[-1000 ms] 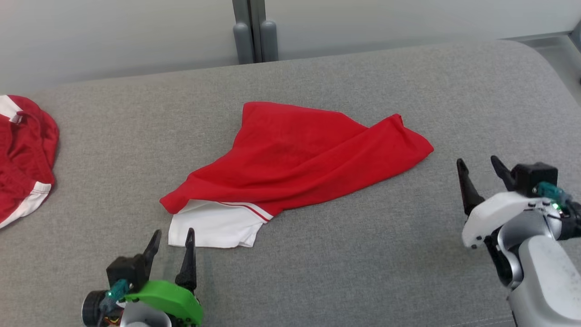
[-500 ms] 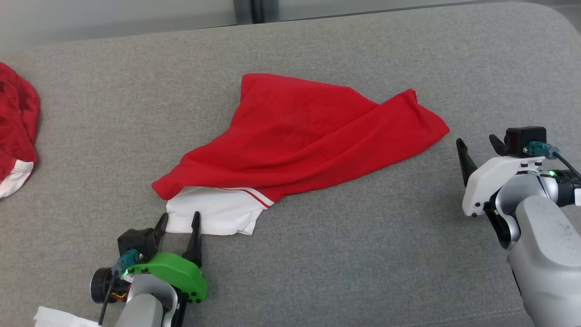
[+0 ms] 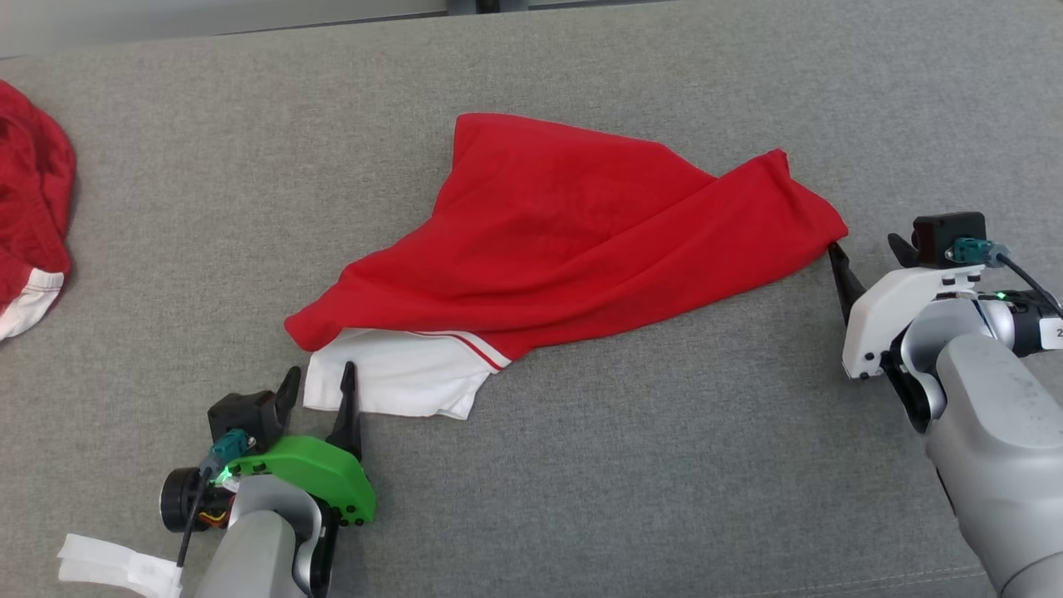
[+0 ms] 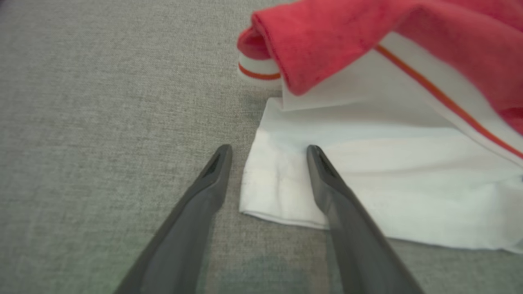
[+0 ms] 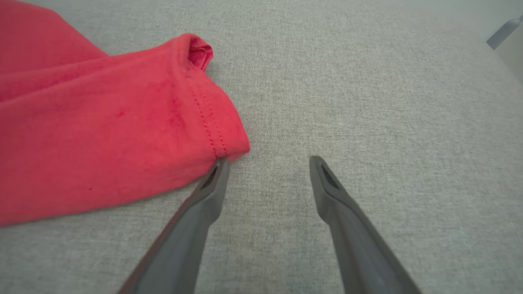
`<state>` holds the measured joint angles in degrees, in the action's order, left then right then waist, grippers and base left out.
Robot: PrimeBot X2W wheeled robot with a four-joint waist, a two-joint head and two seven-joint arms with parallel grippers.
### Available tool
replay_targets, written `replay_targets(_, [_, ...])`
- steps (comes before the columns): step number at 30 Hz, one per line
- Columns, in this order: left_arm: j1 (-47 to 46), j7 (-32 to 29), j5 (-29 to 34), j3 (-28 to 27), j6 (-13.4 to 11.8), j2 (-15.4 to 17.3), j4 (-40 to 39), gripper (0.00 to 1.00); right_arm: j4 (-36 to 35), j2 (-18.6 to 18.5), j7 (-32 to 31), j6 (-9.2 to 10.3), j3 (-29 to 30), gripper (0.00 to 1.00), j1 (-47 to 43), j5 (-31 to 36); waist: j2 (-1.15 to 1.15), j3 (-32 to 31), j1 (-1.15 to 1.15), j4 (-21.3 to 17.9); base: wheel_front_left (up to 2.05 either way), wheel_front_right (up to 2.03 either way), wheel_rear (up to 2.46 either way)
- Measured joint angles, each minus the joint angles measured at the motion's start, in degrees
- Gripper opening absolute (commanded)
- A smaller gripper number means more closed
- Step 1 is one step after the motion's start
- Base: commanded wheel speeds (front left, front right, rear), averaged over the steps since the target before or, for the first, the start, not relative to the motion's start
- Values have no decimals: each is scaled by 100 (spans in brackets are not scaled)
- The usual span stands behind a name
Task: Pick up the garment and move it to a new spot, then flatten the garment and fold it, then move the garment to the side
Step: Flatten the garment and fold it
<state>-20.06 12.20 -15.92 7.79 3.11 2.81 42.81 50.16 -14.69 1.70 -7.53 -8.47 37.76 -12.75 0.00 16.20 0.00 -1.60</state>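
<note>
Red garments (image 3: 573, 241) (image 3: 33, 208), two; claws (image 3: 322, 371) (image 3: 864, 245), two.

The left tool (image 3: 320, 376) and right tool (image 3: 864, 247) hold fingers apart.

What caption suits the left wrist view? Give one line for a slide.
Open left hand straddling the white corner of the red-and-white garment on grey upholstery.

Garment (image 3: 573, 241): red, near-left part white with thin red stripe. Surface (image 3: 664, 465): grey, fine woven fleck. Second cloth (image 3: 33, 208) far left: red, white edge. Scrap (image 3: 108, 565) near left: white. Left gripper (image 3: 322, 371): dark fingers (image 3: 347, 407), green shell. Right gripper (image 3: 864, 243): dark fingers, white shell.
</note>
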Motion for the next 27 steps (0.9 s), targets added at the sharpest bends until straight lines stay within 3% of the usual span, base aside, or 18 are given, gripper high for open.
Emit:
replay_targets(1, [-18, -1, -27, 15, 25, 7, 1, 0, 49, -23, 35, 0, -33, 100, 47, -38, 0, 22, 0, 10, 0, 0, 0])
replay_targets(18, [-223, -3, -179, 178, 151, 38, 7, 0, 113, -352, 192, 8, -1742, 100, 445, -1146, 0, 338, 0, 171, 0, 0, 0])
replay_targets(19, [-229, -1, -180, 183, 151, 38, 14, 0, 102, -364, 197, 8, -1828, 80, 454, -1210, 0, 333, 0, 172, 0, 0, 0])
replay_targets(20, [-230, 0, -192, 187, 151, 38, 20, 0, 94, -365, 219, 8, -1889, 21, 455, -1262, 0, 328, 0, 172, 0, 0, 0])
replay_targets(21, [-232, 3, -200, 189, 151, 38, 31, 0, 94, -366, 232, 8, -1960, 0, 454, -1319, 0, 318, 0, 169, 0, 0, 0])
replay_targets(27, [-219, 101, -293, 207, 151, 35, 65, 0, 71, -388, 495, -1, -2033, 0, 325, -1649, 0, 168, 0, 162, 0, 0, 0])
